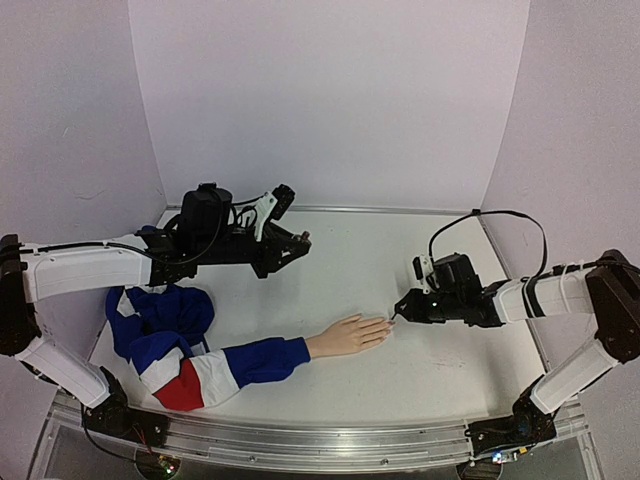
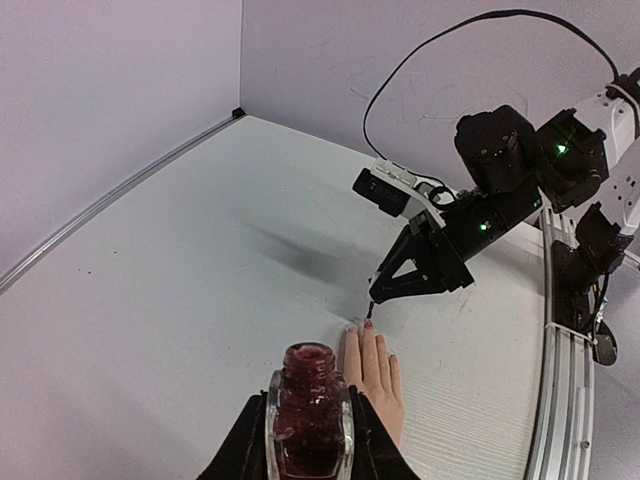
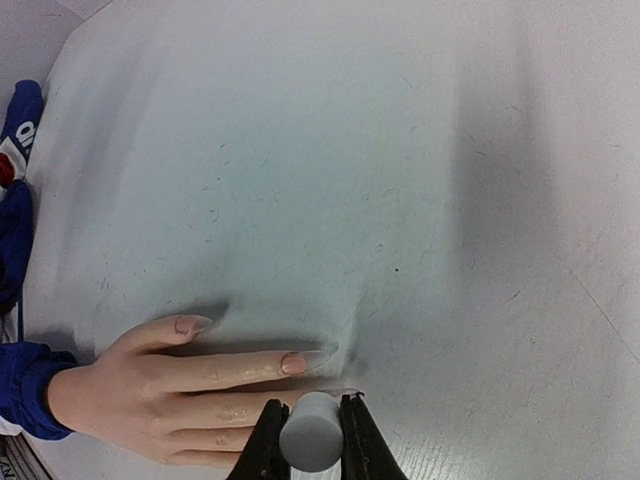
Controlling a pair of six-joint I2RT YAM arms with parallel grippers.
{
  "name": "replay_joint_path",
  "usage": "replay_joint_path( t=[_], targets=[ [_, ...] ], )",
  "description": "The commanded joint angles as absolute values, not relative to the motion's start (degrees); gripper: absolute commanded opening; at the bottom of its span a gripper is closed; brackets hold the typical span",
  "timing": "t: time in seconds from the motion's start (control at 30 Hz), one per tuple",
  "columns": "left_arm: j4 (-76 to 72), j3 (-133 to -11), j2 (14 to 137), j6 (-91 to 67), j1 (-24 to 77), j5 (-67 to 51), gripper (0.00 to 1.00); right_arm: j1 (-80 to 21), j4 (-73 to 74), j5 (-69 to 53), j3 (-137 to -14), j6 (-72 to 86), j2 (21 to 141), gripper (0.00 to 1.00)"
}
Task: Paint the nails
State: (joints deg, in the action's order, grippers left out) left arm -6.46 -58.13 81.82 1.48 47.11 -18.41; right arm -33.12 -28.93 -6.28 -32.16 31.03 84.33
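Note:
The peach mannequin hand (image 1: 350, 333) lies flat on the table, its fingers pointing right, in a blue, white and red sleeve (image 1: 250, 362). Its pale nails (image 3: 293, 363) show in the right wrist view. My right gripper (image 1: 400, 308) is shut on the grey cap (image 3: 312, 430) of the polish brush, whose dark tip (image 2: 369, 312) hangs just at the middle fingertip. My left gripper (image 1: 300, 240) hovers at the back left, shut on the open bottle of dark red polish (image 2: 308, 410), which it holds upright.
The bunched sleeve cloth (image 1: 160, 315) lies at the left under my left arm. Pale walls close the table on three sides. A metal rail (image 1: 300, 440) runs along the near edge.

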Motion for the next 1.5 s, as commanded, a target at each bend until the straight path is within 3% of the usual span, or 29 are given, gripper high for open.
replay_joint_path(
  t=[0.0,1.47],
  targets=[
    [-9.40,-61.66,81.43,1.49,47.33,-19.41,0.00,-32.87,-31.58,-8.04,-31.65,30.71,84.91,0.00],
    [-9.41,-61.70,81.91,1.84,47.37,-19.18,0.00,-32.92,-32.61,-4.03,-31.30,33.48,88.50,0.00]
  ],
)
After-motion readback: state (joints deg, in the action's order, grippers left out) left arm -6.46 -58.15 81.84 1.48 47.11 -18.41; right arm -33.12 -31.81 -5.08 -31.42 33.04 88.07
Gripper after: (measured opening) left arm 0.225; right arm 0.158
